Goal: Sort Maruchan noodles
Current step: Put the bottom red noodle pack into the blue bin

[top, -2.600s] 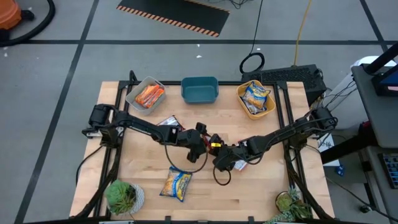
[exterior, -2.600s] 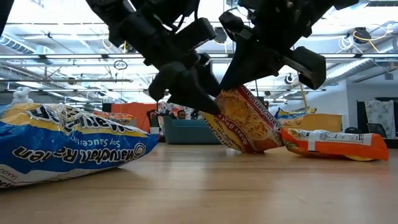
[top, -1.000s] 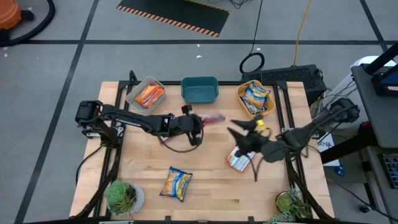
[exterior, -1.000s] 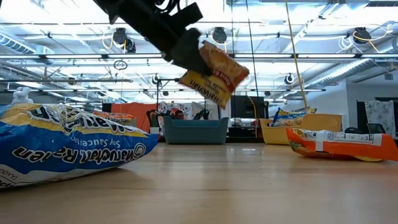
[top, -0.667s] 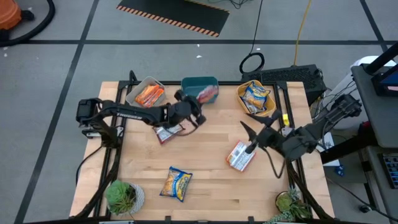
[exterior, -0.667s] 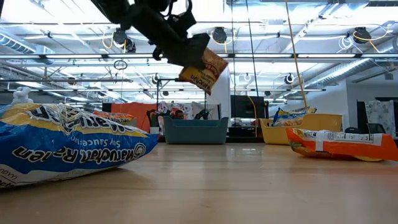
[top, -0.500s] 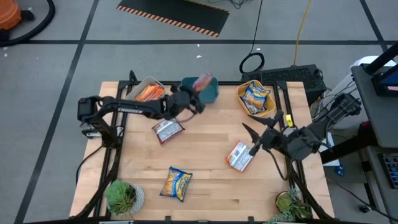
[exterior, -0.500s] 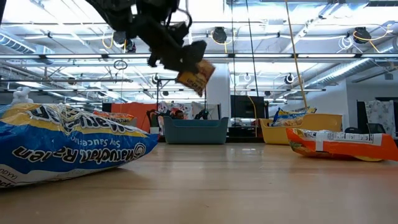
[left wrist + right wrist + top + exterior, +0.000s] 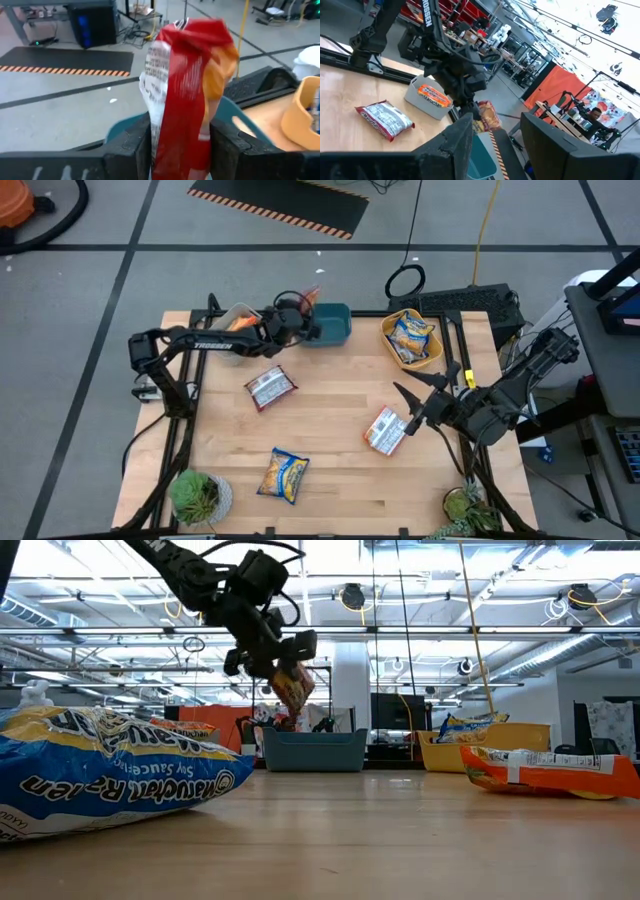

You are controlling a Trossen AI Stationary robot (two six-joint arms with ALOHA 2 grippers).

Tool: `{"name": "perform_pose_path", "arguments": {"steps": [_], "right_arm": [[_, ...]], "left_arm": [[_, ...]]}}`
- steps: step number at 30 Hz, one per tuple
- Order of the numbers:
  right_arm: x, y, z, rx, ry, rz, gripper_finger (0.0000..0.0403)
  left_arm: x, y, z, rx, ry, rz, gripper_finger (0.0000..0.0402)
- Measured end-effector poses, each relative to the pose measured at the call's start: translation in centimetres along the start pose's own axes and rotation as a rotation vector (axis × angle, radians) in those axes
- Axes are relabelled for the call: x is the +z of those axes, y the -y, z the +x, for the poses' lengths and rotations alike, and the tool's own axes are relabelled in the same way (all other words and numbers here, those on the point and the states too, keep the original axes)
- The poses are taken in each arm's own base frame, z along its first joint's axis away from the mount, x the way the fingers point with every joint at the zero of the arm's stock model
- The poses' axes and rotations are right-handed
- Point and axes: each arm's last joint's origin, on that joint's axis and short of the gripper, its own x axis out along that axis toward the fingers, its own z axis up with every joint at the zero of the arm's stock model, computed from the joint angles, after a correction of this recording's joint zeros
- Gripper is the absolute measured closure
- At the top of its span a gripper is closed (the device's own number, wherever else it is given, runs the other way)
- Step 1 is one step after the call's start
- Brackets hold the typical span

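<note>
Near edge: yellow packet (image 9: 284, 477) lies flat on the table (image 9: 330, 480), unmoved over the last few seconds. Mid-right: an orange-and-white packet (image 9: 386, 429) sits where the right gripper (image 9: 411, 409) dropped it; that gripper has backed off toward the right side, fingers spread, holding nothing. Mid-left: a silver-red packet (image 9: 269, 388) lies flat, exposed since the left arm swung away.

Main change: the left gripper (image 9: 300, 320) lifted a red-orange packet (image 9: 186, 95) from table centre and carried it to the far edge. It is pinching that packet between its fingers (image 9: 131, 150), held upright in the air by the left rim of the teal tub (image 9: 326, 325), near the gap to the grey tub (image 9: 232, 323). The low view shows it well above the wood, not yet released.

Far row: the grey tub holds orange packets, largely hidden by the arm; the teal tub looks empty; the yellow tub (image 9: 412, 340) holds yellow-blue packets.

Meaning: one packet is near its drop, probably into teal or grey, can't tell which. Three loose packets are left on the table, so the sort is partway done.
</note>
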Motion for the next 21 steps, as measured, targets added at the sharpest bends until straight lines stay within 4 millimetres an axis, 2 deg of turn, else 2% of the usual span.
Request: {"name": "perform_pose_path", "arguments": {"steps": [3, 5, 8, 12, 15, 17, 21], "right_arm": [[0.0, 0.0, 0.0, 0.000, 0.000, -0.002, 0.0241], [0.0, 0.0, 0.0, 0.000, 0.000, -0.004, 0.0241], [-0.1, 0.0, 0.0, 0.001, -0.003, -0.017, 0.0241], [-0.1, -0.1, 0.0, 0.001, -0.003, -0.035, 0.0241], [-0.1, -0.1, 0.0, 0.002, -0.003, -0.040, 0.0241], [-0.1, -0.1, 0.0, 0.002, -0.003, -0.044, 0.0241], [-0.1, -0.1, 0.0, 0.002, -0.003, -0.049, 0.0241]], "left_arm": [[0.0, -0.6, 0.0, -0.011, -0.051, 0.014, 0.0250], [0.9, -1.1, -0.4, -0.056, -0.099, 0.006, 0.0249], [4.2, -1.9, -1.3, -0.108, -0.113, -0.064, 0.0249], [8.0, -3.1, -1.6, -0.052, -0.152, -0.014, 0.0257], [10.1, -3.9, -1.3, -0.023, -0.187, 0.014, 0.0277], [10.4, -4.3, -0.7, -0.043, -0.207, 0.005, 0.0280], [9.3, -4.3, 0.4, -0.046, -0.259, 0.002, 0.0280]]}}
